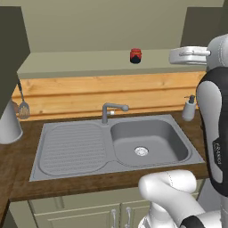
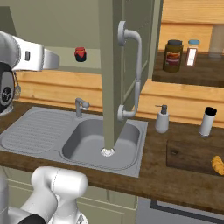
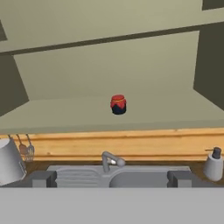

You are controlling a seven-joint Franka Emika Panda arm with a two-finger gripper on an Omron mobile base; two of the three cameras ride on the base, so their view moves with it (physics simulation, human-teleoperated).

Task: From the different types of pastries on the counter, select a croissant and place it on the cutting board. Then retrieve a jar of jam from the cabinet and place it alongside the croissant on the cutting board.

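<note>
The croissant (image 2: 217, 165) is already laid on the cutting board (image 2: 188, 155), while the jar of jam (image 3: 118, 104) is left upright on the open cabinet's shelf (image 3: 65, 111), faced from well apart by the fully spread, empty gripper (image 3: 112, 178).

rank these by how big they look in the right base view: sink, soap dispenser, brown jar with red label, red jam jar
1. sink, by far the largest.
2. brown jar with red label.
3. soap dispenser.
4. red jam jar, the smallest, on the cabinet shelf.
</note>
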